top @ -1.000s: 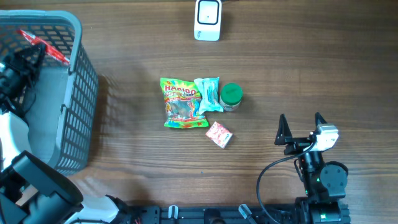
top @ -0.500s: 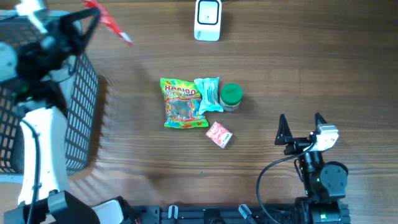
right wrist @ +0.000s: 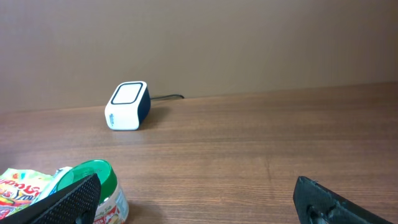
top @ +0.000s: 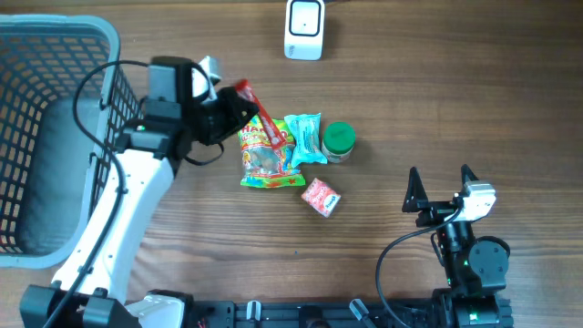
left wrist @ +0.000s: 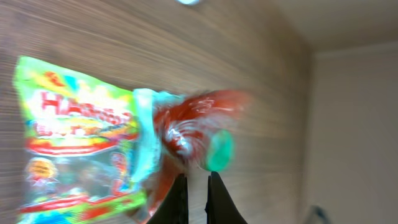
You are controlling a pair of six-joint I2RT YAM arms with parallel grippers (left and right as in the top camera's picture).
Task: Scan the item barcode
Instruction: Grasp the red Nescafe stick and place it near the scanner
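My left gripper (top: 239,106) is shut on a thin red packet (top: 260,111) and holds it above the Haribo bag (top: 264,157). In the left wrist view the red packet (left wrist: 189,124) is blurred, rising from between the nearly closed fingertips of the left gripper (left wrist: 196,190). The white barcode scanner (top: 304,29) stands at the table's far edge, also in the right wrist view as the scanner (right wrist: 129,106). My right gripper (top: 442,182) rests open and empty near the front right; in its own view the right gripper (right wrist: 199,196) has its jaws wide apart.
A grey basket (top: 114,137) stands at the left. Beside the Haribo bag (left wrist: 74,149) lie a teal packet (top: 305,138), a green-lidded jar (top: 339,141) and a small red-and-white box (top: 321,197). The jar (right wrist: 93,180) sits to the left of my right gripper, a little farther back.
My left arm has swung out of the basket and rightwards with the red packet, from the basket's top edge to above the Haribo bag. The right arm has not moved.
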